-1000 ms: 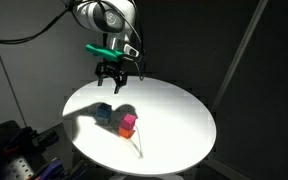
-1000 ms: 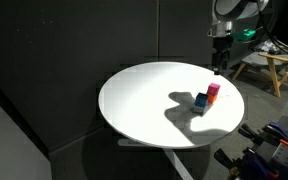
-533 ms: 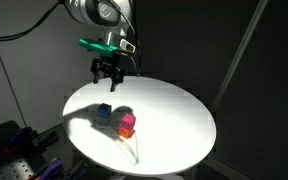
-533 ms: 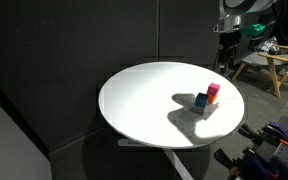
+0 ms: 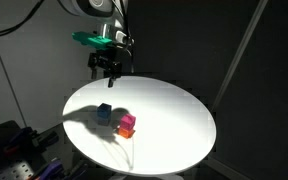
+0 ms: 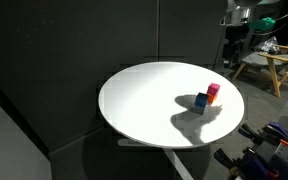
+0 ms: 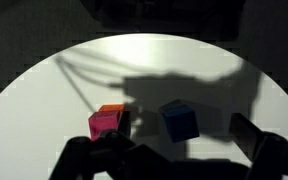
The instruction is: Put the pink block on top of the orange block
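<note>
The pink block (image 5: 127, 121) sits on top of the orange block (image 5: 128, 131) on the round white table; the stack also shows in an exterior view (image 6: 213, 89) with orange (image 6: 212, 98) under it. In the wrist view the pink block (image 7: 103, 126) covers most of the orange block (image 7: 111, 108). My gripper (image 5: 108, 69) hangs high above the table's far edge, apart from the blocks, and also shows in an exterior view (image 6: 230, 55). In the wrist view its fingers (image 7: 174, 160) are spread wide with nothing between them.
A blue cube (image 5: 104, 112) stands on a grey block right beside the stack; it also shows in an exterior view (image 6: 201, 101) and in the wrist view (image 7: 179, 120). A wooden chair (image 6: 269, 70) stands beyond the table. The arm's shadow falls across the blocks.
My gripper has risen and drawn back from the blocks toward the table's edge. The pink-on-orange stack and the blue cube have not moved.
</note>
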Controlling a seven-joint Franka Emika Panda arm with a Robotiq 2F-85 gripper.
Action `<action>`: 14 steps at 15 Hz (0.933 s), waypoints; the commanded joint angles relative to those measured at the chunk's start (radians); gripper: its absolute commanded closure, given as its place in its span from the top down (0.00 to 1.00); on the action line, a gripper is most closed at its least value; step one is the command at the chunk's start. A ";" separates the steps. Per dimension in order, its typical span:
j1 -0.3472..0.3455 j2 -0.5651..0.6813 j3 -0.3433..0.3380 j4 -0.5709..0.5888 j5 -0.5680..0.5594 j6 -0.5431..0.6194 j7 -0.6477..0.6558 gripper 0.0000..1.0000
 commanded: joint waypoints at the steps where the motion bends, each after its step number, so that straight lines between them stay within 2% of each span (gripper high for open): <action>1: 0.012 -0.074 -0.014 -0.054 -0.015 0.046 0.033 1.00; 11: 0.011 -0.173 -0.018 -0.132 -0.023 0.139 0.045 1.00; 13: 0.010 -0.182 -0.016 -0.141 -0.033 0.151 0.049 1.00; 14: 0.018 -0.146 -0.023 -0.111 -0.013 0.129 0.024 1.00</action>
